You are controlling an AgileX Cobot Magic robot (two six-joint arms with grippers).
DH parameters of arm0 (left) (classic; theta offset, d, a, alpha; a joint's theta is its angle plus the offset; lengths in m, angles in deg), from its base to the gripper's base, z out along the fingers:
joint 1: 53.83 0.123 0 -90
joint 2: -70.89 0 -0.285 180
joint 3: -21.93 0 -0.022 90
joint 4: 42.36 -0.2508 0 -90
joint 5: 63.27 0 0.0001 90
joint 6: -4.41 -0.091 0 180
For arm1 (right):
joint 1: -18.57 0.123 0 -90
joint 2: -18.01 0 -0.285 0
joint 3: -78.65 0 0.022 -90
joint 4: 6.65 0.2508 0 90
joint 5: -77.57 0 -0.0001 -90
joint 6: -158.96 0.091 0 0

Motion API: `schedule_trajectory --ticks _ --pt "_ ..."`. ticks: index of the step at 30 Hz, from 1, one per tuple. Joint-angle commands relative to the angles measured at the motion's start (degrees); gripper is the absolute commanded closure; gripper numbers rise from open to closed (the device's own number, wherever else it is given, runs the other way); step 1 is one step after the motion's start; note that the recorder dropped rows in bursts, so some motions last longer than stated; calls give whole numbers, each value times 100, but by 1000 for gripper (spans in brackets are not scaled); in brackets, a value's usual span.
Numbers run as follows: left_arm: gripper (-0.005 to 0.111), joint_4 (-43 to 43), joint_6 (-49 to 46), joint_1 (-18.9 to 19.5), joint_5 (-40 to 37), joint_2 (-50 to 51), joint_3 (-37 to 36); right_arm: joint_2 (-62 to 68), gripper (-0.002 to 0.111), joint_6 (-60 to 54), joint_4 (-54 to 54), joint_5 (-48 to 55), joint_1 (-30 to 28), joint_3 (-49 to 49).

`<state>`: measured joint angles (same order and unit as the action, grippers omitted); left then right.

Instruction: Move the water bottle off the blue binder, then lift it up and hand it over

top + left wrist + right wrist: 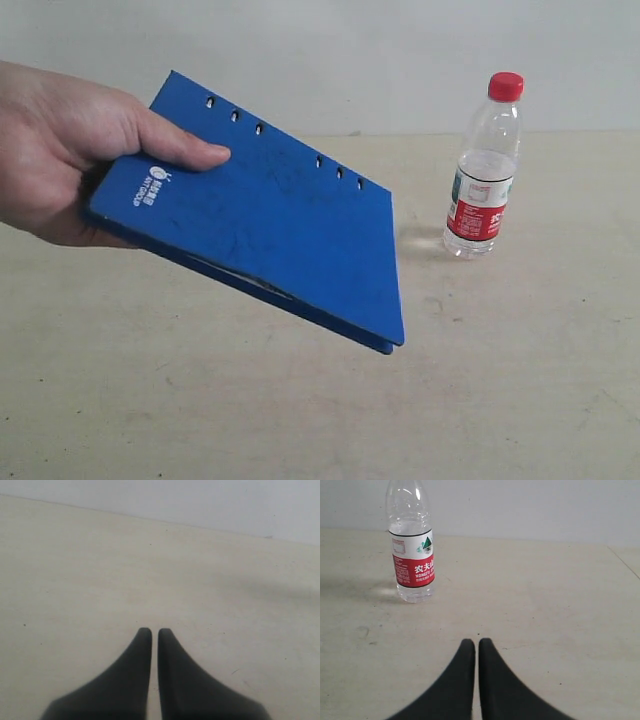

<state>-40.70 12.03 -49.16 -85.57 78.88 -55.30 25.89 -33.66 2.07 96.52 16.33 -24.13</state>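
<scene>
Left tool (150, 632) and right tool (472, 643) — both pairs of black fingers tip to tip.

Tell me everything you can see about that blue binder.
The blue binder is a flat, dark-blue rectangle with a scuffed cover, small slots along one edge and a white logo near a corner. A person's hand grips that corner, thumb on top, holding it tilted above the table, clear of the water bottle.
</scene>
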Motion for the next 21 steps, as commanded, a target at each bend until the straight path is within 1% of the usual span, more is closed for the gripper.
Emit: schedule_trajectory --ticks 1,13,16,18,21 --pt "102 23 -18 -28 35 -20 1 -9 108 25 -35 -42 11 -1" --pt "102 23 -18 -28 35 -20 1 -9 108 66 -151 32 11 -1" --pt "102 23 -18 -28 35 -20 1 -9 108 642 -162 -100 11 -1" --pt "102 23 -18 -28 35 -20 1 -9 108 1095 -393 -100 11 -1" --pt "102 23 -18 -28 35 -20 1 -9 108 1454 -508 -78 11 -1"
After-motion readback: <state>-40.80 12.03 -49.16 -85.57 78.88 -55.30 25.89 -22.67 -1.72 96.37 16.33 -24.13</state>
